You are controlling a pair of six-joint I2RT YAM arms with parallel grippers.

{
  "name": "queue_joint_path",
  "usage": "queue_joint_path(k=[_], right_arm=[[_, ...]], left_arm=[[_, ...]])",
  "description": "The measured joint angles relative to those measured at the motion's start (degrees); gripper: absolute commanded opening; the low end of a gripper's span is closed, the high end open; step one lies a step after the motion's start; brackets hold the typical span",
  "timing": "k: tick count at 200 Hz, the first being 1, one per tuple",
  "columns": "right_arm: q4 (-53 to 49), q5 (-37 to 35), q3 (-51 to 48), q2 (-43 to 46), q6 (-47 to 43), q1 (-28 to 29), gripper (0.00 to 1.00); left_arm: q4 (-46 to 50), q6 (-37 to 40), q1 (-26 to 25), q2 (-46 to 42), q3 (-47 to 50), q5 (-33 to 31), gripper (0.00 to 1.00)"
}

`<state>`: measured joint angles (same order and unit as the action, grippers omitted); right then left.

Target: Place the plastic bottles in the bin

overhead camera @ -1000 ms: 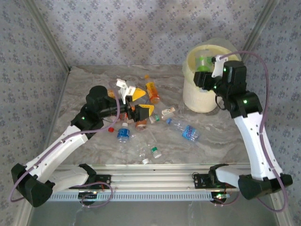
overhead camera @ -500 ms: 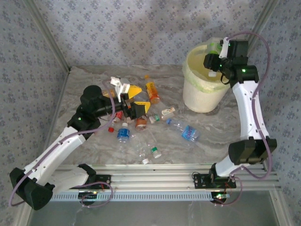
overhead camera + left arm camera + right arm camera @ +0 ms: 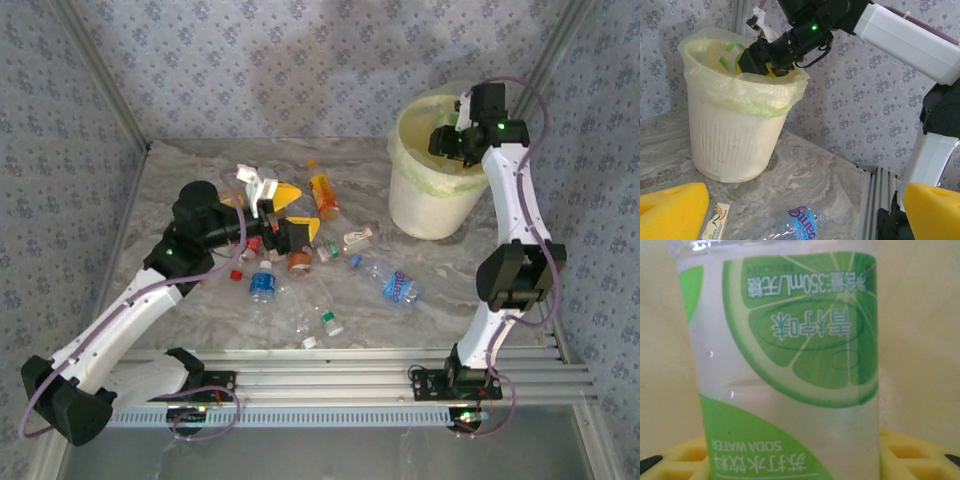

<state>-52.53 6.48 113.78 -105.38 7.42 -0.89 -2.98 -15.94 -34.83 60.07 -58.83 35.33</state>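
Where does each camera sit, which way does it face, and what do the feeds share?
Top external: above and behind the bases, looking down at the table; both arms, left gripper over the bottle pile, right gripper over the bin.
Left wrist: on the left arm, facing across the table to the bin; own yellow jaws at the bottom corners, right arm above.
Right wrist: on the right arm, looking along its jaws at the lime-label bottle they hold.
Shared: top and left wrist both show bin, right arm, blue-label bottle.

Scattered bottles (image 3: 398,287), lime bottle (image 3: 790,365) seemingly inside bin (image 3: 425,200)
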Motion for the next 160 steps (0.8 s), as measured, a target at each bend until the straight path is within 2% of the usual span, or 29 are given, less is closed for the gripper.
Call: queue_joint_path(k=[44,91,160], right_arm=[[-2.64,-0.04,0.52,-3.96,0.02,-0.13,0.58],[-3.52,-0.04,0.52,-5.92,0.07,-0.33,0.66],[-3.48,0.02,0.52,-5.6,0.79,-0.33,0.85]], left_arm=[[1.62,0.76,-0.22,0.46,-0.28,-0.02,1.0],[3.23,2.38,-1.42,0.85,-0.63,-0.46,1.0],[4.85,3.43,-1.84,1.14,-1.03,-1.4,1.0]])
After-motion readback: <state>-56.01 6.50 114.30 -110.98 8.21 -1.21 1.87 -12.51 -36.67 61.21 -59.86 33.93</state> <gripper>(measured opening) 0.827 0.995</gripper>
